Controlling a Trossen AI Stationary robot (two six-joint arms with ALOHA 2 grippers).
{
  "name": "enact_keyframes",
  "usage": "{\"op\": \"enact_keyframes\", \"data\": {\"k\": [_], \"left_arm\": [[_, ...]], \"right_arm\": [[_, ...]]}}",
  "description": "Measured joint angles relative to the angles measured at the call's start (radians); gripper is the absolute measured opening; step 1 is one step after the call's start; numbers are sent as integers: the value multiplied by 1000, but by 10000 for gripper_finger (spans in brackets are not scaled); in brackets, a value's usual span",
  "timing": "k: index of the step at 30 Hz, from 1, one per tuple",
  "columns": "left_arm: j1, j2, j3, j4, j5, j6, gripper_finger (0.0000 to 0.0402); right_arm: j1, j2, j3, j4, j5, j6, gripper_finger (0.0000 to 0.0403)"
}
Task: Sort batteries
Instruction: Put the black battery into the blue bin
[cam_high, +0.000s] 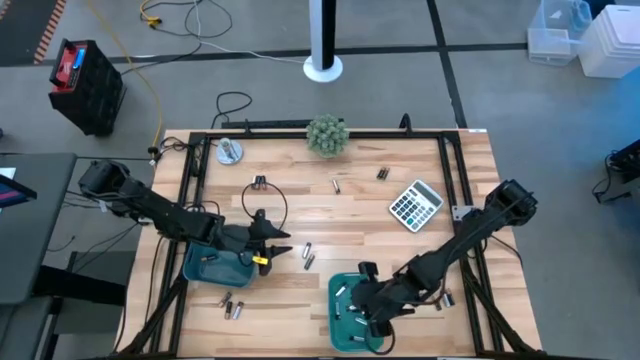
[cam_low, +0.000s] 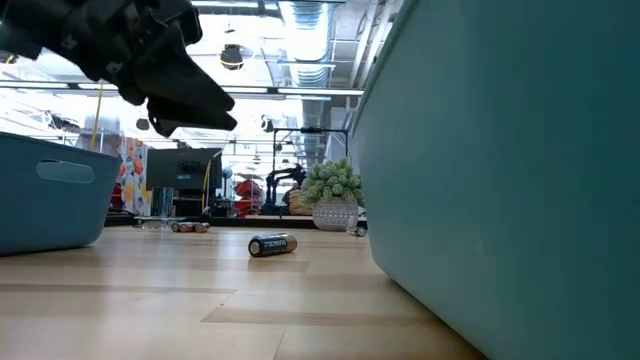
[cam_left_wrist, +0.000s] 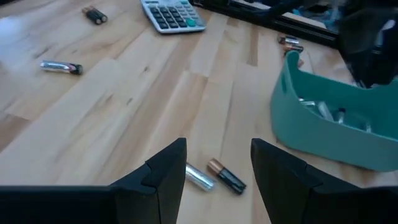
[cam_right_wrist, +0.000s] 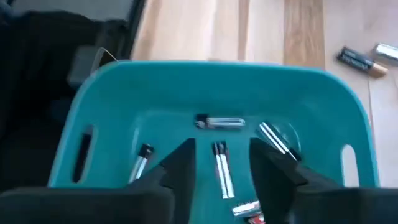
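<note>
floor: grey concrete (cam_high: 480, 70) | white pole base (cam_high: 322, 67) | ceiling striplights (cam_low: 300, 15)

The table (cam_high: 330, 215) is pale blond wood in lengthwise planks; both trays, the left tray (cam_high: 205, 265) and the right tray (cam_right_wrist: 186, 93), are teal; the calculator (cam_high: 415, 204) is grey with dark keys and a green corner key. The batteries (cam_right_wrist: 221, 122) in the right tray are silvery-white with dark ends; the pair on the boards shows one silver cell (cam_left_wrist: 199, 177) beside a dark one with a coppery end (cam_left_wrist: 227, 177); the plant (cam_high: 327, 134) is dusty green.
</note>
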Motion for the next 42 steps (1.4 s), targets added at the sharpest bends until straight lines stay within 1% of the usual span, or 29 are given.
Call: {"op": "enact_keyframes", "data": {"k": [3,6,11,12,15,17,22,26,36,42], "left_arm": [[-21,24,36,-31,-4,-31,173],[-50,100,74,-44,-5,-41,173],[-87,289,167,-78,-10,-43,173],[-99,322,185,-78,-18,-49,173],[-155,418,228,-86,-93,-64,174],[-182,459,257,-103,-150,-66,176],[-205,504,314,-137,-219,-87,191],[-205,505,323,-133,-218,-92,196],[-211,526,319,-195,-234,-216,196],[-225,558,322,-170,-261,-265,196]], "right_arm": [[-4,-2,0,2,44,-31,207],[-11,-19,0,12,95,-79,228],[-11,-77,1,17,217,-111,234],[-11,-88,1,12,224,-111,233],[-11,-117,1,7,253,-125,233],[-10,-133,2,11,279,-131,232],[-10,-138,2,3,285,-144,232],[-10,-136,2,6,285,-145,232],[-10,-135,2,6,285,-143,232],[-10,-135,2,2,284,-135,232]]}}
